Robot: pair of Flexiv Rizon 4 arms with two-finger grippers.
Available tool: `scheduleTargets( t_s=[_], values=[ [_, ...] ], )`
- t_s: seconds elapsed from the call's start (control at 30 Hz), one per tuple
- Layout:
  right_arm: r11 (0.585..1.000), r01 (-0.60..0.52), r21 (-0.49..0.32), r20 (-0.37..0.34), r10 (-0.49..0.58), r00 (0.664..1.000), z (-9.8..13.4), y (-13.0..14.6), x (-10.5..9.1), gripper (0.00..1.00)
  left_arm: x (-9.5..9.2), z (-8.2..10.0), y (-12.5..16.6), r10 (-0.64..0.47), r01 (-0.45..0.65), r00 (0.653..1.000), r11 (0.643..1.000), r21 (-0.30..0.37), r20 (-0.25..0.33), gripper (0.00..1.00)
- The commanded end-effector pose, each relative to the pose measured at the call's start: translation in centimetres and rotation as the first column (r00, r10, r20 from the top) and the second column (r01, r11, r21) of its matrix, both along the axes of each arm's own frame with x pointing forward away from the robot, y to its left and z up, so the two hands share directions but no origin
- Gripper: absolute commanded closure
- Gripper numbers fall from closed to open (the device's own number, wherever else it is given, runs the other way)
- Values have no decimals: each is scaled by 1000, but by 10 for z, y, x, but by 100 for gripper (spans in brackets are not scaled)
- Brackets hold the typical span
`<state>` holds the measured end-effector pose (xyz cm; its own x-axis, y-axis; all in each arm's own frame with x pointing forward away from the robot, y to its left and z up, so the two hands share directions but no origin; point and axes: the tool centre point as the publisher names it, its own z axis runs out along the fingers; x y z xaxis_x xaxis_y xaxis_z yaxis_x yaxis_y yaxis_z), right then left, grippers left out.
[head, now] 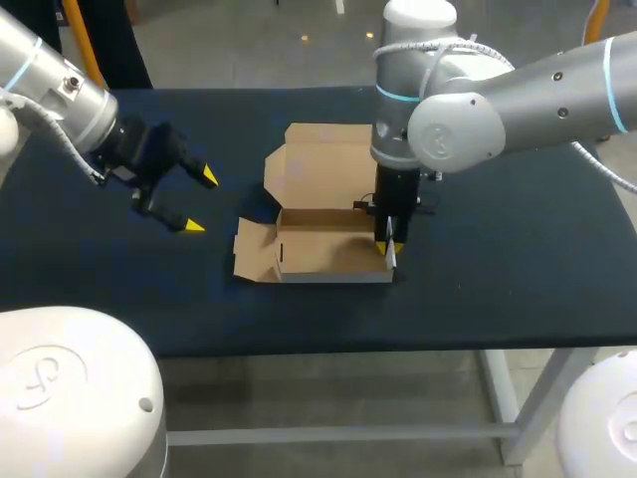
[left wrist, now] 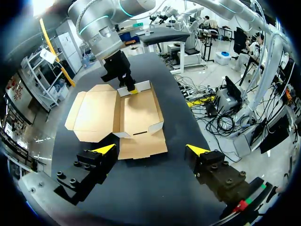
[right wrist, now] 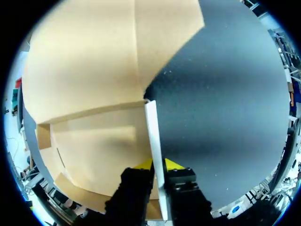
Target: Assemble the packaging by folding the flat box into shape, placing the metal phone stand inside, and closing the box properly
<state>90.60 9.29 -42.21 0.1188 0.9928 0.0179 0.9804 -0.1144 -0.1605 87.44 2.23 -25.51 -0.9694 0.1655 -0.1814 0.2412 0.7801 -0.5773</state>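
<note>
"Starting left of the box (head: 328, 254), what do you have?"

"The left gripper (head: 199, 202). It hovers above the table (head: 518, 259), well apart from the box's left end, with its fingers spread wide and nothing between them. Its own wrist view agrees: the left gripper (left wrist: 150, 149) gapes, and the box (left wrist: 136, 113) lies ahead of it."

"And the box itself?"

"It sits on the dark table, half formed. The lid (head: 323, 159) lies open and flat on the box's far side. The back and front walls stand upright. The left flap (head: 254, 254) is folded down onto the table (a brown sheet just beside the box's left end)."

"The box's right end?"

"The right wall (head: 389, 259) stands upright, and the right gripper (head: 390, 247) comes straight down onto it. In the right wrist view the right gripper (right wrist: 159, 165) has its fingers drawn narrow — one yellow tip inside the box, one outside — pinching that right wall (right wrist: 153, 132), whose pale edge runs out between them."
</note>
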Motion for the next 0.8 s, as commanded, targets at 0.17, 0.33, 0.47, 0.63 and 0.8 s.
scheduleTargets(
  t_s=[0.17,0.33,0.47,0.63,0.8],
  values=[
    [999,34,-24,96,-31,995,-3,-1,-1,89,0,1,1,-1,1,1000,1000,4,-2,0],
    [998,57,-38,140,-51,989,-4,-3,0,89,0,1,1,-1,1,1000,1000,4,-2,0],
    [996,74,-49,159,-65,985,-5,-4,1,84,0,1,1,-1,1,1000,1000,4,-2,0],
    [996,77,-50,161,-68,985,-7,-7,3,99,0,1,1,-1,1,1000,1000,4,-2,0],
    [997,65,-45,157,-57,986,-7,-8,5,100,0,1,1,-1,1,1000,1000,4,-2,0]
  ],
)
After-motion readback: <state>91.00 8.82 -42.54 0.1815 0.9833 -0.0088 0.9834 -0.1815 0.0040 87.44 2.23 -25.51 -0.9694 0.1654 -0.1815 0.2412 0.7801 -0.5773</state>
